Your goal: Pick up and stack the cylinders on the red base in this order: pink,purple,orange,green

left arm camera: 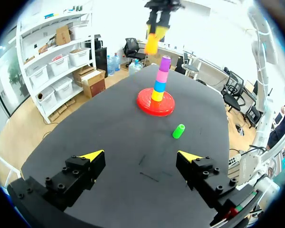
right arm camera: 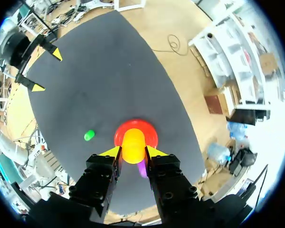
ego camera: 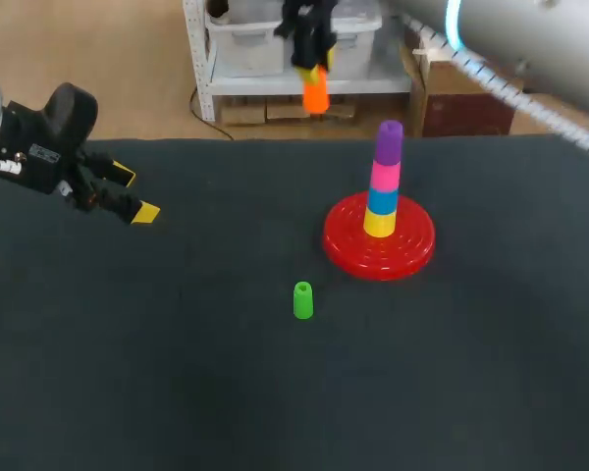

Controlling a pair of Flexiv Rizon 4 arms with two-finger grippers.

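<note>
I am watching my left gripper [ego camera: 134,193] hanging well to the left of the red base [ego camera: 346,245]. Its black fingers with yellow wedge tips are standing wide apart over the dark matte tabletop [ego camera: 177,373], gripping nothing. The green cylinder [ego camera: 302,300], a small smooth plastic tube, is sitting near the base at its front left, seemingly on end. My right gripper [right arm camera: 133,152] is hanging high above the tabletop, its fingers clamping the orange cylinder [right arm camera: 133,145] from two sides. That cylinder is pointing straight down, long axis vertical, with the base showing directly ahead of it. The base is a glossy ridged disc. It is carrying an upright stack: yellow cylinder [ego camera: 379,224], blue cylinder [ego camera: 381,200], pink cylinder [ego camera: 385,176], then purple cylinder [ego camera: 390,139] on top.
</note>
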